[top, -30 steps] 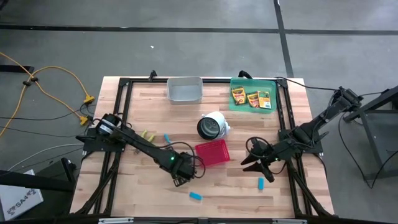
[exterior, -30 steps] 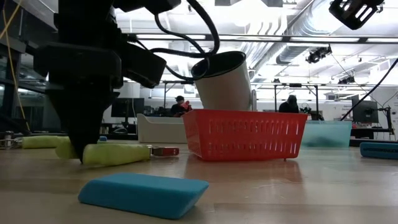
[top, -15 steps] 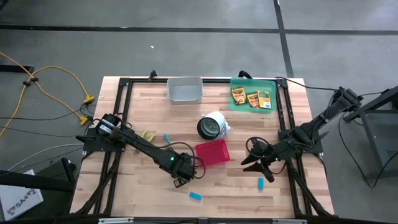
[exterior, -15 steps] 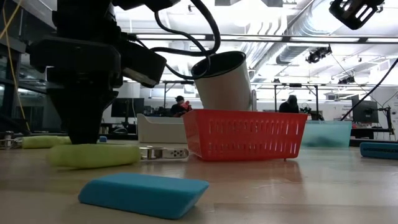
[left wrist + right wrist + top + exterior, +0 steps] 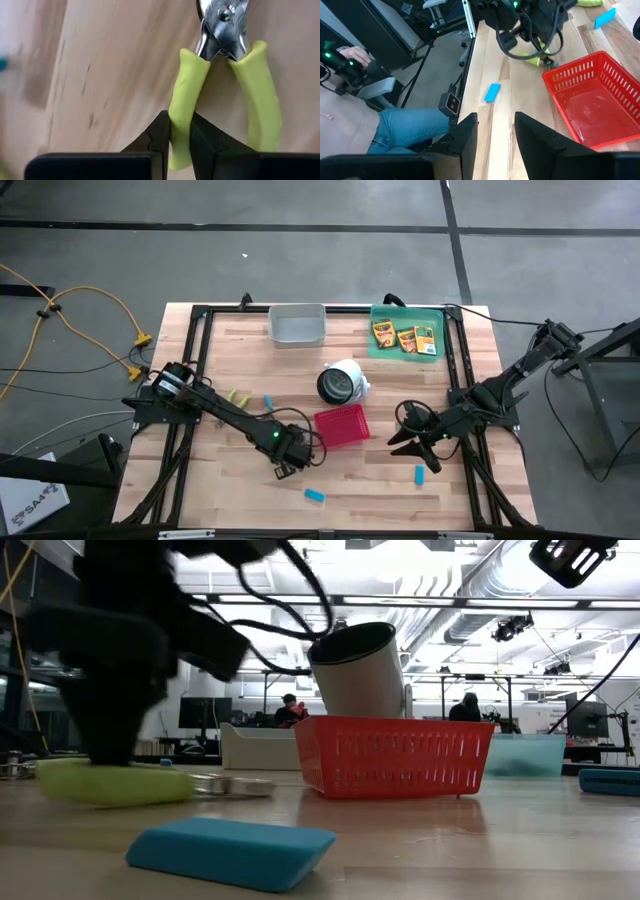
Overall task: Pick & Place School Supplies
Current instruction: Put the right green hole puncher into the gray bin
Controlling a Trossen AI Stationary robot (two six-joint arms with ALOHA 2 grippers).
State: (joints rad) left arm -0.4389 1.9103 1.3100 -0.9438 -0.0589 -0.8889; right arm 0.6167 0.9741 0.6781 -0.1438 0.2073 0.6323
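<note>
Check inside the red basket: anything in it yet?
The right wrist view shows the red basket's floor bare, with no supplies on the part in view; its far corner runs out of frame. Pliers lie outside on the table, one handle pinched by the left gripper.

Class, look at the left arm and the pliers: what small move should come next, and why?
Probably lift straight up. The left gripper has its fingers closed on one yellow-green handle of the pliers, which lie on the table beside the red basket.

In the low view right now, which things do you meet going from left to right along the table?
Yellow-green pliers held by the left gripper → blue block → red basket → green tray → another blue block.
</note>
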